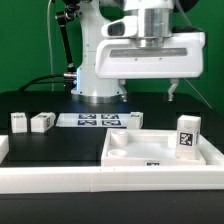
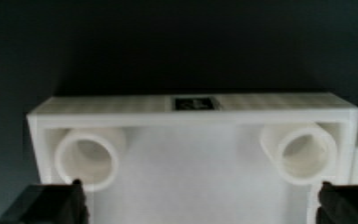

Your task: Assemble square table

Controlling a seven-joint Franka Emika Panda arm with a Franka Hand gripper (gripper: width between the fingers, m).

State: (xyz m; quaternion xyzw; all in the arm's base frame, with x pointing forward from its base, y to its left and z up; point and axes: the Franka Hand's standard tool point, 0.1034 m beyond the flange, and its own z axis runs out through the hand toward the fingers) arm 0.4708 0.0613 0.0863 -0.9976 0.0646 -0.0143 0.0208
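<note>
The square top (image 1: 150, 150) lies on the black table (image 1: 60, 145), on the near side toward the exterior view's right. It is white plastic with a raised rim all round and a small black-and-white tag on its near wall. The wrist view looks down on one edge of it. There the round sockets (image 2: 87, 160) show as two deep, pale tubes in neighbouring corners, and another tag sits on the outer side wall beyond them.

An upright leg block (image 1: 187, 135), short, white and boldly tagged, stands at the top's corner on the exterior view's right. I cannot tell whether it is seated in a socket. A lone leg block (image 1: 135, 119) rests just past the top's far edge. An outer leg block (image 1: 20, 122) and an inner leg block (image 1: 42, 122) sit side by side, close together at the exterior view's left. The marker board (image 1: 95, 120) lies between those and the lone one.

The tool (image 1: 148, 90) hangs above the top, released, with its fingers (image 2: 60, 203) spread wide and clear of the plastic.
</note>
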